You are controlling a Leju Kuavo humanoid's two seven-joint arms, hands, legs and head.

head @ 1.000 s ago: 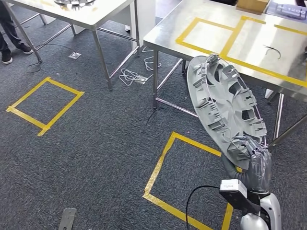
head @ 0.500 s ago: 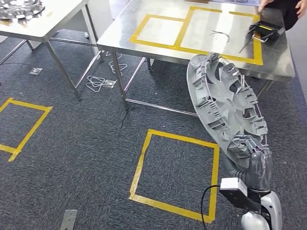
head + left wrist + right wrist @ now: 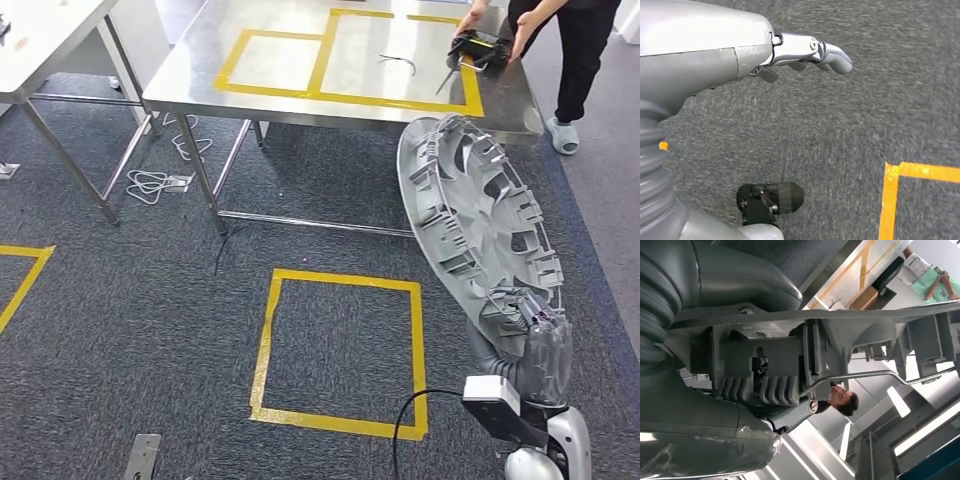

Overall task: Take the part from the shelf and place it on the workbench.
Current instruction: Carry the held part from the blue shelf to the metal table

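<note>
A large grey wheel-cover part point(image 3: 477, 222) stands tilted on edge at the right of the head view, ribbed back face toward me. My right hand point(image 3: 537, 350) grips its lower rim. In the right wrist view the part's rim and clips point(image 3: 798, 365) sit between the thumb and fingers of my right hand point(image 3: 715, 405). The steel workbench point(image 3: 189, 70) with yellow tape frames lies ahead, beyond the part. My left hand point(image 3: 802, 52) hangs over the carpet with its fingers stretched out, holding nothing.
A person point(image 3: 573, 50) at the bench's far right corner handles a black tool point(image 3: 475, 48). A thin dark wire point(image 3: 398, 62) lies on the bench. A yellow tape square point(image 3: 340, 350) marks the carpet ahead. Another table point(image 3: 38, 40) and cables point(image 3: 155, 183) are at left.
The whole view has swung: the workbench and floor square have shifted left and come more squarely in front. The part stays in my right hand. A person has come into sight at the bench's right end.
</note>
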